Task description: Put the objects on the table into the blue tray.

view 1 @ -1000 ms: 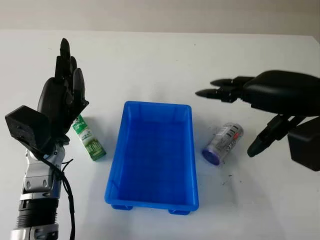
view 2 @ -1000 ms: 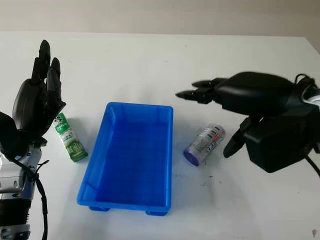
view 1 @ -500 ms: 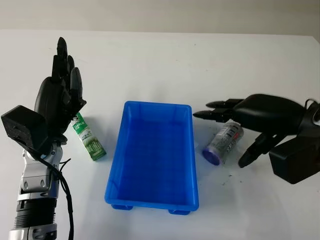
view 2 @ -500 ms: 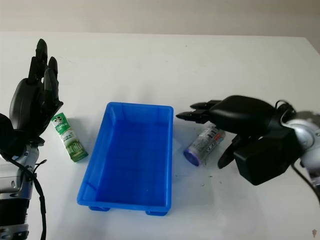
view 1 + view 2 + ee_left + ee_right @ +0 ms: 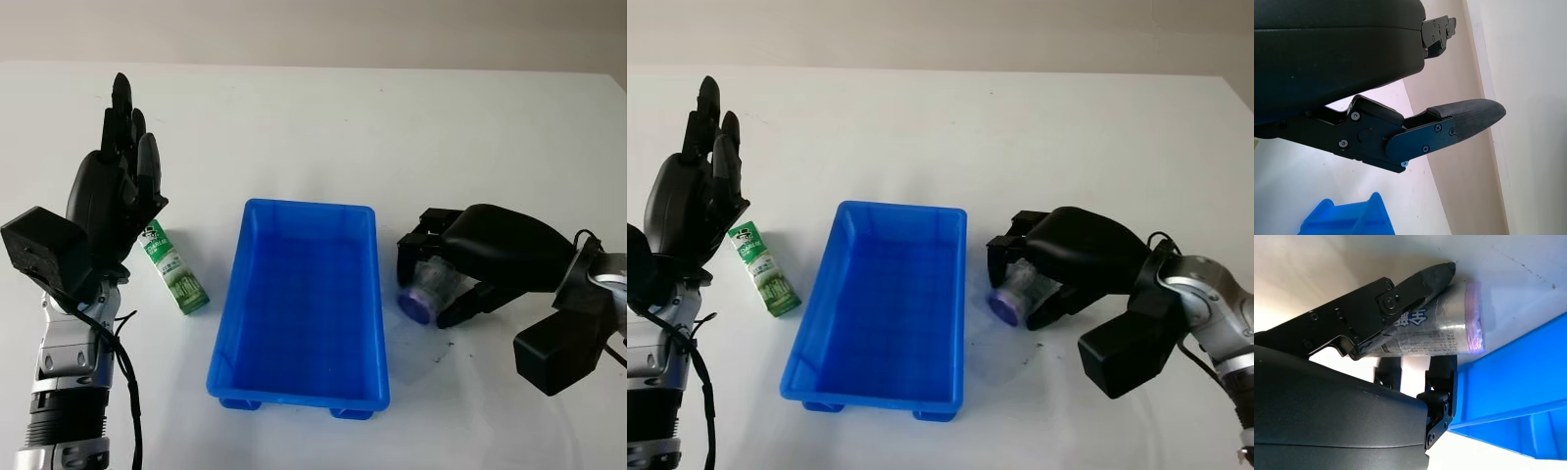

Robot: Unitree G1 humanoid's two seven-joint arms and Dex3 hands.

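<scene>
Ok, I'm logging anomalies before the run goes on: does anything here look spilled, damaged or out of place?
Nothing stands out. The blue plastic tray sits upright and holds nothing, the green carton lies on the white table beside it, and the right hand is closed around the silver can with a purple end. The left hand is open, raised.

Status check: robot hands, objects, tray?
Right robot hand shut on silver can beside blue tray. Left robot hand open, raised by green carton. Nothing blocking.
</scene>
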